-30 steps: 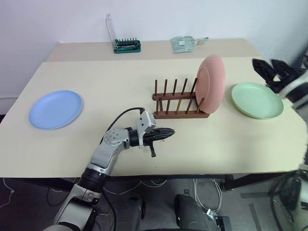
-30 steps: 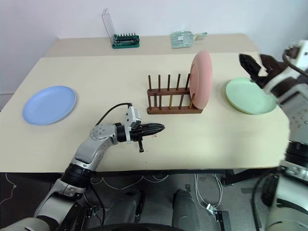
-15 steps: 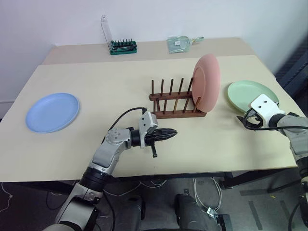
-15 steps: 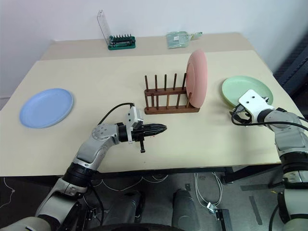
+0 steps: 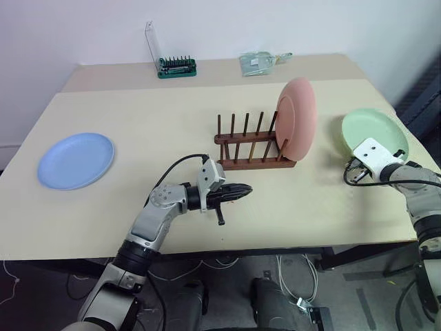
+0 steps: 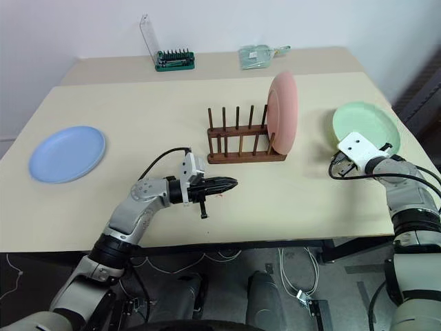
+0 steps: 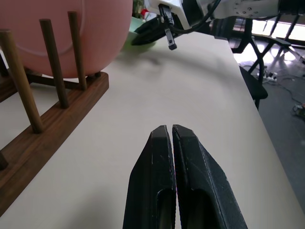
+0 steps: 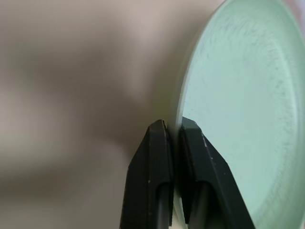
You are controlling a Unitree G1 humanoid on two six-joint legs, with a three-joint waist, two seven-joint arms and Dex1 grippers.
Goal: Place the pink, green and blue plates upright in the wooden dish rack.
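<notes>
Left eye view: the wooden dish rack (image 5: 253, 146) stands mid-table, with the pink plate (image 5: 296, 117) upright in its rightmost slots. At about 3 o'clock from the rack, near the table's right edge, the green plate (image 5: 374, 132) sits tilted, its left side raised, and the right gripper (image 5: 356, 167) meets its near rim. The blue plate (image 5: 76, 159) lies flat at about 9 o'clock from the rack, well apart. At 7 o'clock from the rack the left gripper (image 5: 242, 191) points level toward the right, fingers pressed together, holding nothing.
Right eye view: a green bit holder (image 6: 174, 61) and a clear packet (image 6: 260, 54) lie along the table's far edge, at 11 and 12 o'clock from the rack.
Left wrist view: both black fingers (image 7: 157, 171) touch along their length above bare tabletop, rack pegs and pink plate beside them.
Right wrist view: the two fingers (image 8: 157, 162) are clamped on the green plate's rim, one on each face
</notes>
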